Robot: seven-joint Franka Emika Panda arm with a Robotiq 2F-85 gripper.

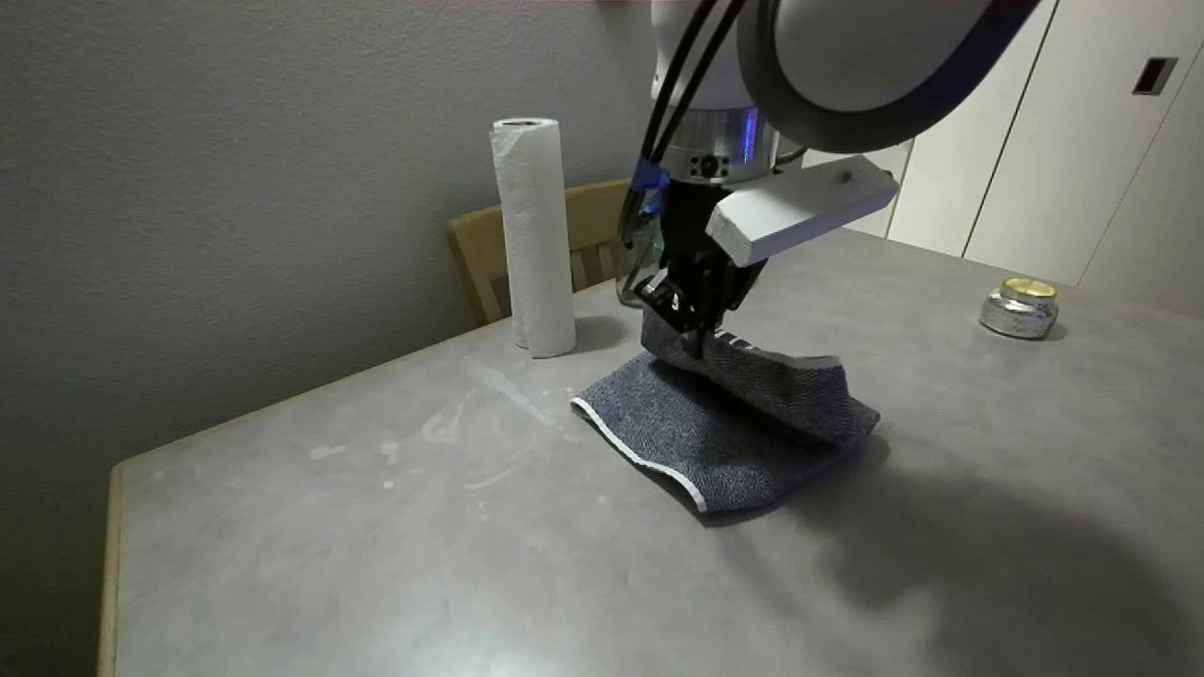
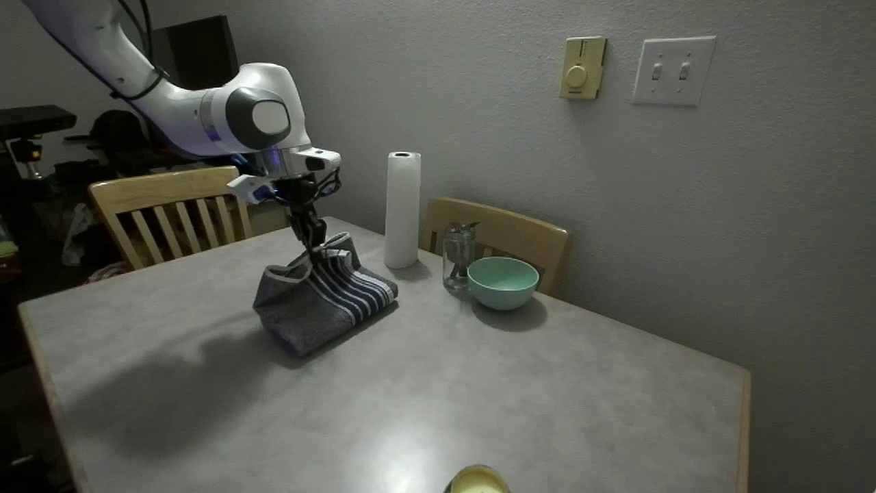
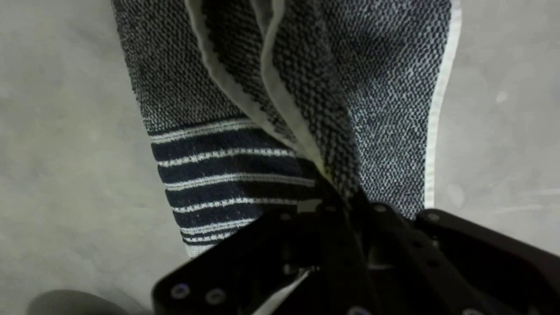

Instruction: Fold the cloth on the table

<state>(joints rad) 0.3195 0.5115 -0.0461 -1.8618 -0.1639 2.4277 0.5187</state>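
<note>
My black jaws are clamped on a raised edge of the dark grey-blue, white-hemmed terry towel [image 2: 318, 305], rest lying on the smooth light grey table [image 1: 404, 536]. Pulling sideways could drag everything, skewing the fold.

One cloth [image 2: 316, 307], two chairs [image 2: 514, 226]
</note>
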